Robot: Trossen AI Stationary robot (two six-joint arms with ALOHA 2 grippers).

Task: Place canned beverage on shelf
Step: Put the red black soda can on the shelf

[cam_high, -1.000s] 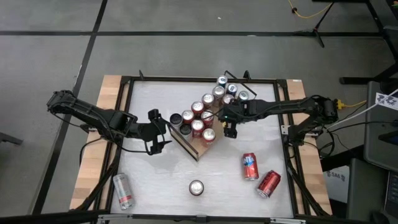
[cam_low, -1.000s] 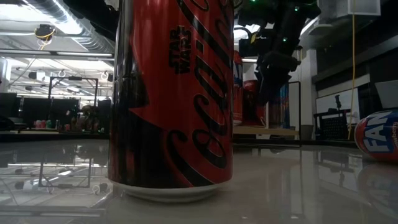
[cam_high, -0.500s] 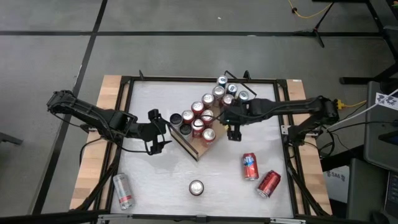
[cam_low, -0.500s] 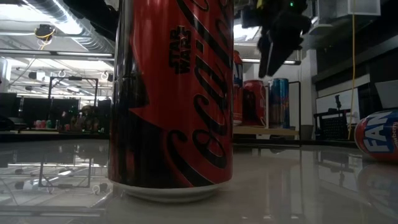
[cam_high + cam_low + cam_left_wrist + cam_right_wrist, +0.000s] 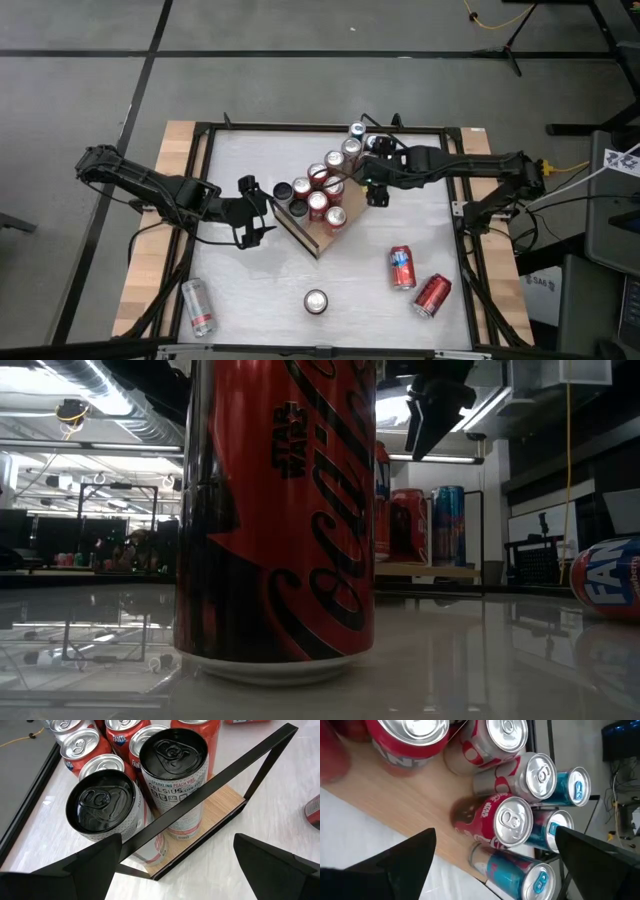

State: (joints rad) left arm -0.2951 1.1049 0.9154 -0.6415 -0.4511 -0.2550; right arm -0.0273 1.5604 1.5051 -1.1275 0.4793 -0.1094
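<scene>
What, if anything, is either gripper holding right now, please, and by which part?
Nothing is held. The left gripper is open beside the light-wood shelf; the right gripper is open above its cans.

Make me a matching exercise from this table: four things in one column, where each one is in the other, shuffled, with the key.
1. left claw
2. right claw
3. silver can
4. upright red can

A. lying on its side near the table's front left corner
B. open, over the cans on the shelf
C. open, beside the shelf's left end
D. standing alone at the front middle

1-C, 2-B, 3-A, 4-D
</scene>
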